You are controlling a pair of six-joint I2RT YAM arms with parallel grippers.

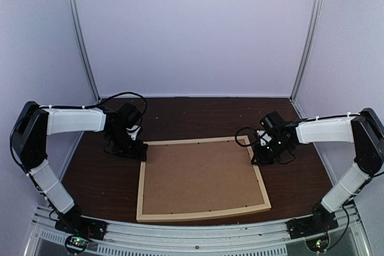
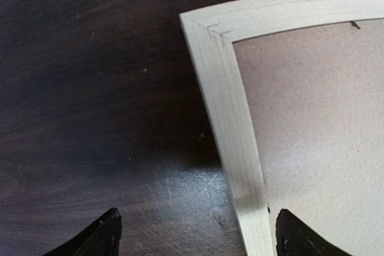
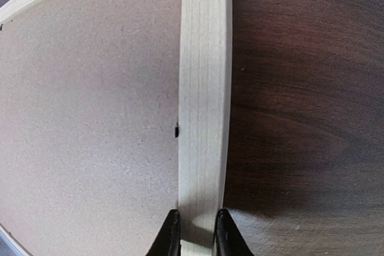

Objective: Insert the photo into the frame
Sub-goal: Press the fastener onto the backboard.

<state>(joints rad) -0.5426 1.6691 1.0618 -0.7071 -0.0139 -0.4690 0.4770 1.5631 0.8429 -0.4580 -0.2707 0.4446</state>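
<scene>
White shells, black joints on left arm [image 1: 72,121] and right arm [image 1: 327,130]; black cables [image 1: 123,95] looping at the wrists, right gripper [image 3: 193,235] matte black, bases [image 1: 75,243] glowing green

Soft even light; the frame [image 2: 228,118] bows in wrist views, table [image 2: 180,190] glares faintly.

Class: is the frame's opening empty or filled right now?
Filled: a brown backing board sits inside the frame, covering the whole opening between its rails. Whether the photo lies beneath cannot be told.
</scene>
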